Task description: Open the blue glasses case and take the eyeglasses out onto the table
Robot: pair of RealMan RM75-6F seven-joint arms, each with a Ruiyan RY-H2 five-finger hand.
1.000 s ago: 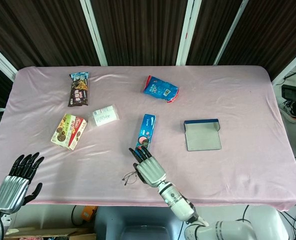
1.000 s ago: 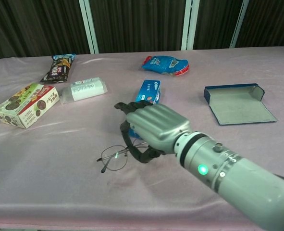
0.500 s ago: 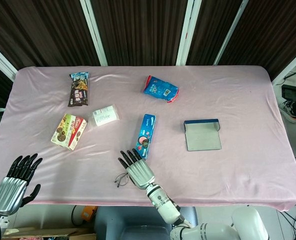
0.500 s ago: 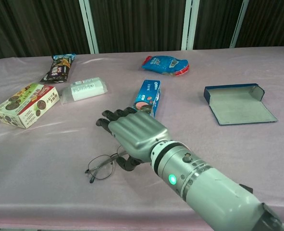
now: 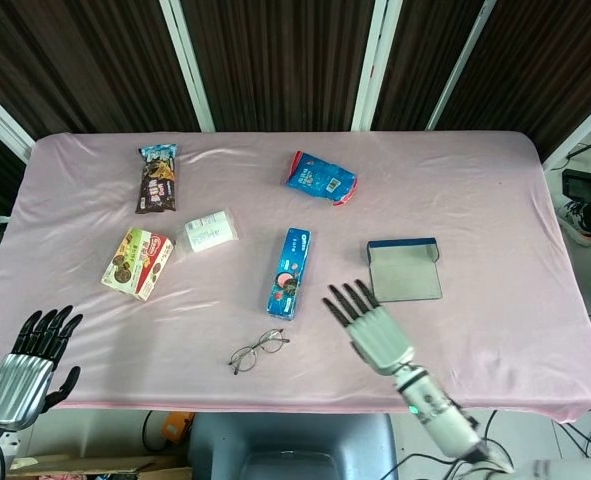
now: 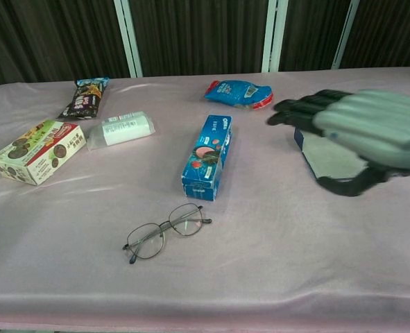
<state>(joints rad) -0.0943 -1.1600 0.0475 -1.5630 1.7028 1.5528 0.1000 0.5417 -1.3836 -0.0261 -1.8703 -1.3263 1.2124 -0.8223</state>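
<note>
**Operator:** Change since a second ago: my right hand (image 5: 378, 335) was over the thin wire-framed round eyeglasses (image 5: 257, 349), thumb hooked at the frame. It has come off them and swung to my right. It hangs above the pink cloth tabletop (image 5: 495, 220), fingers (image 6: 298, 111) spread and straight, holding nothing. The glasses lie free on the cloth, a little further toward my left than they were.

**Observer:** And the case?

**Operator:** The blue hinged glasses case with the grey lining (image 5: 405, 270) lies flat open, well apart from the glasses and just beyond my right hand. Nothing inside it that I can see. In the chest view the hand covers part of it.

**Observer:** So the task reads as done?

**Operator:** My judgement: yes, or nearly. Case open, glasses out and on the tabletop, hand released. What remains is parking the arm.

**Observer:** Orientation of the glasses?

**Operator:** Near edge of the tabletop, just in front of the long blue biscuit carton (image 5: 290, 272) but not touching it. Long axis runs lens to lens, tilted, the left end nearer me and the right end further off. Both lenses rest flat on the cloth. I cannot tell clearly how the temples lie.

**Observer:** Left hand?

**Operator:** Left hand (image 5: 27, 365) idle off the near left corner, fingers extended and apart, empty. The other snack packs up the tabletop are untouched.
</note>
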